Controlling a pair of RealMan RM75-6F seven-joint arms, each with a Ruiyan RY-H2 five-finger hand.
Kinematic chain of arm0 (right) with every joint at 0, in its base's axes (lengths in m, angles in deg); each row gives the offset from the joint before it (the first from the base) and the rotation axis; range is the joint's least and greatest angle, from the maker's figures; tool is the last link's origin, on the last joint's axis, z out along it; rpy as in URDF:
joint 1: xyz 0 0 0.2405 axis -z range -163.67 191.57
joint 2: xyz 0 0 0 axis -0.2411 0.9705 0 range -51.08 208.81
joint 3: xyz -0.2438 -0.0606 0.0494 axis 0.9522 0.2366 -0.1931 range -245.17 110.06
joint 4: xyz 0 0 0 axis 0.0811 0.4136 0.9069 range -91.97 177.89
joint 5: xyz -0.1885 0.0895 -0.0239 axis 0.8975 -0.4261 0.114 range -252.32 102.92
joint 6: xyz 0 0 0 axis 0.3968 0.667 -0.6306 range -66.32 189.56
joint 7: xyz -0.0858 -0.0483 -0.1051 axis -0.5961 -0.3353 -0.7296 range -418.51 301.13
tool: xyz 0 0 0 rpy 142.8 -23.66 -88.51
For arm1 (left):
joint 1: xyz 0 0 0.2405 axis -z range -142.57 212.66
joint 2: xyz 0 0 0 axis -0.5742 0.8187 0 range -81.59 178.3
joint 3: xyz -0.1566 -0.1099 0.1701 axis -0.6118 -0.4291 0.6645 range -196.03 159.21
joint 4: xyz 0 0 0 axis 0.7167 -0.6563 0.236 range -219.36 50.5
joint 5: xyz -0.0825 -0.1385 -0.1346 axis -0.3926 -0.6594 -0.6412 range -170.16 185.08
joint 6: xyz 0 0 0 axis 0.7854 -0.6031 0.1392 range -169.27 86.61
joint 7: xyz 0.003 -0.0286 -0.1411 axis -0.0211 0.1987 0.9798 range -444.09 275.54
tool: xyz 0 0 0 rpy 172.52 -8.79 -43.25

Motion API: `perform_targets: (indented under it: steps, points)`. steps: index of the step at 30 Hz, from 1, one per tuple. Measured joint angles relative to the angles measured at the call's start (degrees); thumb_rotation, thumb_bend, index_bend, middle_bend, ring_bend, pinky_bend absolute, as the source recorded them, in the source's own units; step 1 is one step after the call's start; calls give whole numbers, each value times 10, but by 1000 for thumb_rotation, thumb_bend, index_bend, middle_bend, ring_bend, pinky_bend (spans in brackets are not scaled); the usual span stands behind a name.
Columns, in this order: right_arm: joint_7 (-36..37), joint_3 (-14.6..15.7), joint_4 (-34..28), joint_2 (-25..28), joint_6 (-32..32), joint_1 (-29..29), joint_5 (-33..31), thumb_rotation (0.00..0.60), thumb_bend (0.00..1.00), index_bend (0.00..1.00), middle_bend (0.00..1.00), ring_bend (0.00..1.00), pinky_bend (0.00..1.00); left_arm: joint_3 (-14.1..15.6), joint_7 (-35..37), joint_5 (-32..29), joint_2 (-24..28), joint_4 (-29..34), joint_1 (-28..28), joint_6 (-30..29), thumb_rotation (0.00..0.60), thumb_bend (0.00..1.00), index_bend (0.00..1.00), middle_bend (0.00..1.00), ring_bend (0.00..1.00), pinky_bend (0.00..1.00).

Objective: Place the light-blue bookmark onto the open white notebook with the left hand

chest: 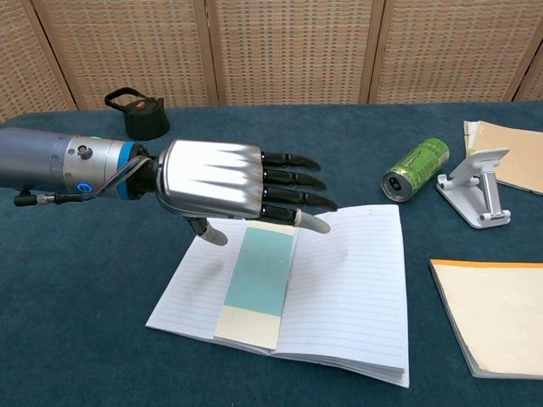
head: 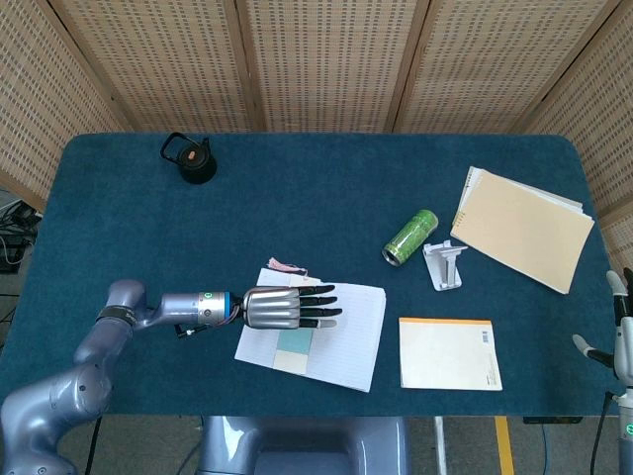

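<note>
Light-blue bookmark (chest: pixel 259 275) lies flat on the open white notebook (chest: pixel 348 297), left page, near the fold. Left hand (chest: pixel 225 188) hovers above its far end, fingers straight and apart, holding nothing. Right hand (head: pixel 618 336) barely shows (state unreadable, edge of frame). Green can (chest: pixel 415 168) probably carries a logo; print illegible.

The left hand (chest: pixel 222 186) hovers palm-down over the far edge of the open white notebook (chest: pixel 339 297), its fingers (chest: pixel 293 178) stretched out flat and apart, holding nothing. The light-blue bookmark (chest: pixel 259 280) lies flat on the notebook's left page, its cream end toward the near edge. On the blue table (chest: pixel 102 297) stand a black teapot (chest: pixel 140 114), a green can (chest: pixel 416 168) on its side, a white phone stand (chest: pixel 475 191) and a tan pad (chest: pixel 496 314).
</note>
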Motion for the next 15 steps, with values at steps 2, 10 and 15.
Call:
perform_targets:
  steps: [2, 10, 15]
  points:
    - [-1, 1, -1, 0, -1, 0, 2, 600, 103, 15, 0, 0, 0, -3, 25, -9, 8, 16, -6, 12, 600, 462, 0, 0, 0, 1]
    - [-7, 3, -8, 1, -7, 0, 8, 600, 103, 20, 0, 0, 0, -4, 98, -33, 86, 157, -1, 84, 600, 974, 15, 0, 0, 87]
    - [-8, 3, -10, 1, -8, 0, 9, 600, 103, 20, 0, 0, 0, -4, 89, -43, 152, 290, 17, 142, 600, 1000, 115, 0, 0, 143]
